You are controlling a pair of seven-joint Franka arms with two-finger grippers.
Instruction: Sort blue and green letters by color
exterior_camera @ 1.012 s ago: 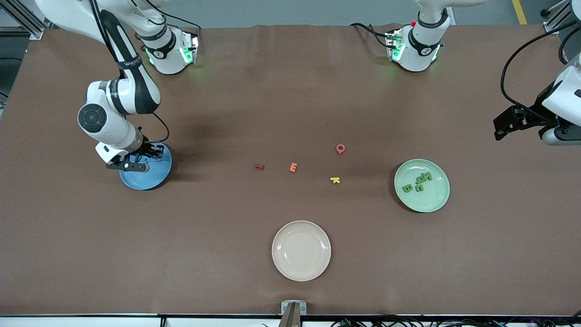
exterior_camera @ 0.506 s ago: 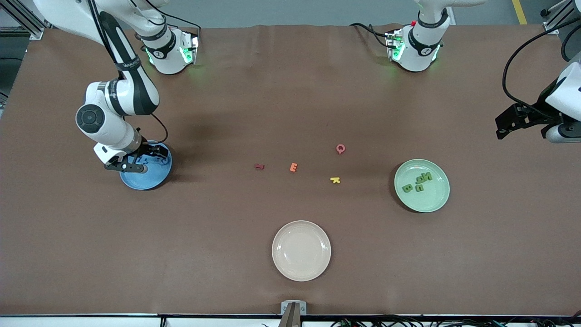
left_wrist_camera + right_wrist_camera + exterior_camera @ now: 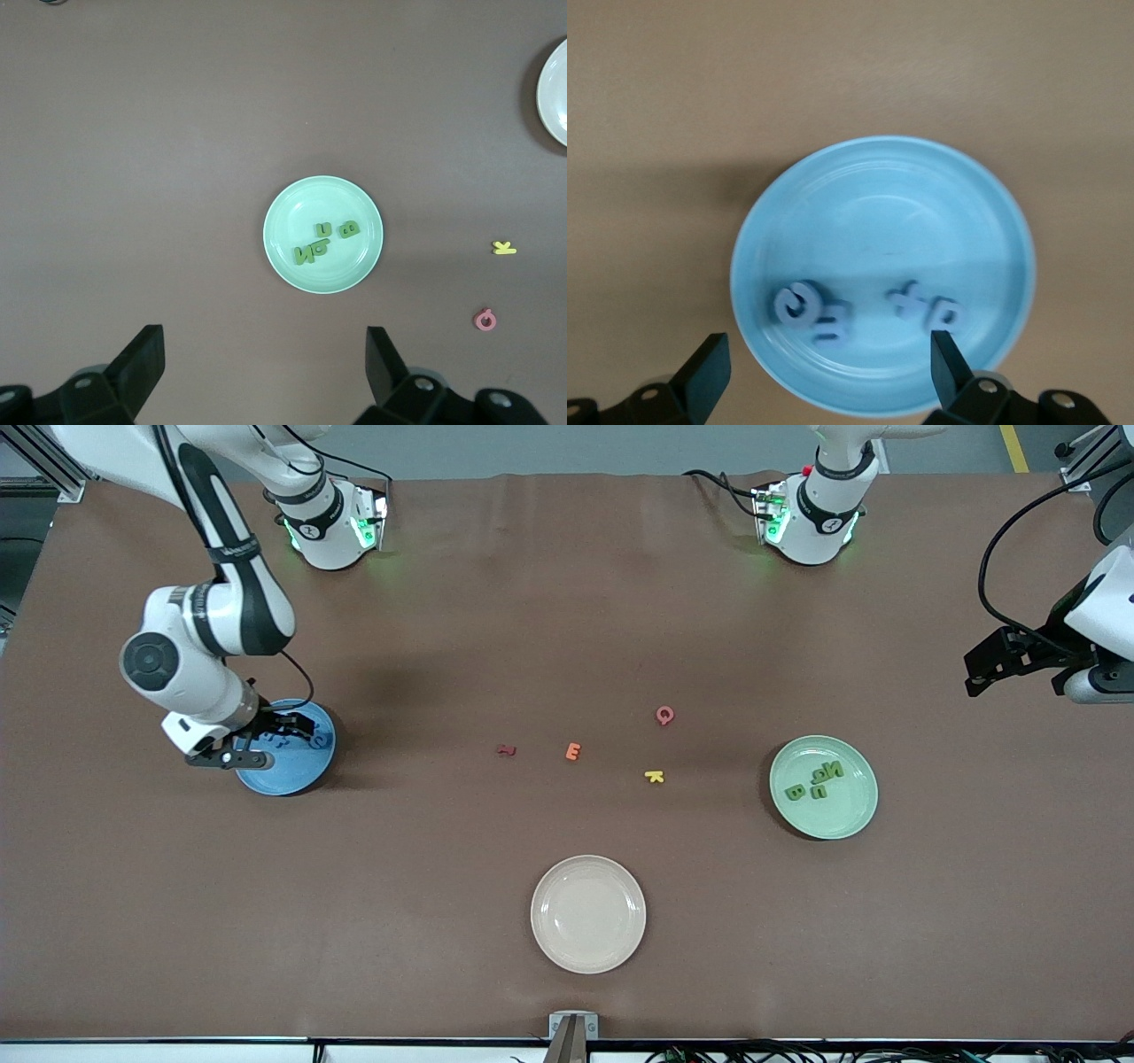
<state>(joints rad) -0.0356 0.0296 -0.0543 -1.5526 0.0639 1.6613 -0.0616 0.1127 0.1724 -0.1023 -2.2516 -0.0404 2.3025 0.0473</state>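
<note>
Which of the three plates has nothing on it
The cream plate, nearest the front camera. The blue plate holds blue letters and the green plate holds green letters.

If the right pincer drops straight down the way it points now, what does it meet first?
Probably the blue plate: the open right pincer hangs over its rim, with the blue letters lying between its fingers' lines. Height is unclear.
</note>
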